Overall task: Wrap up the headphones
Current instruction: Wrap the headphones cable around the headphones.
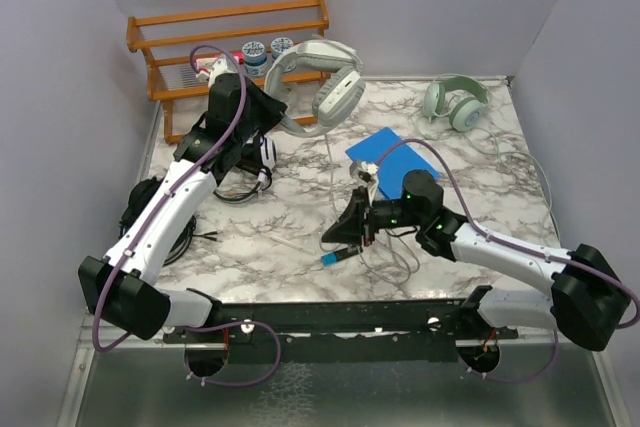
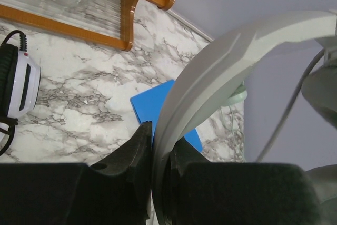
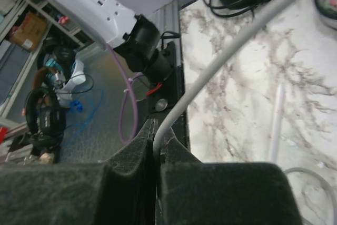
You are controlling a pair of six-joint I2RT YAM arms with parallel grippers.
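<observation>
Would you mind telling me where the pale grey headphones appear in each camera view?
Top external: pale grey headphones at upper centre, held aloft.
Left wrist: its headband arcs from the left gripper to upper right.
Right wrist: not in it; only a white cable in the right gripper.
Shared landmark: the marble table.

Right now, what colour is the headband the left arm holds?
Pale grey headband, clearest in left wrist view.
</observation>
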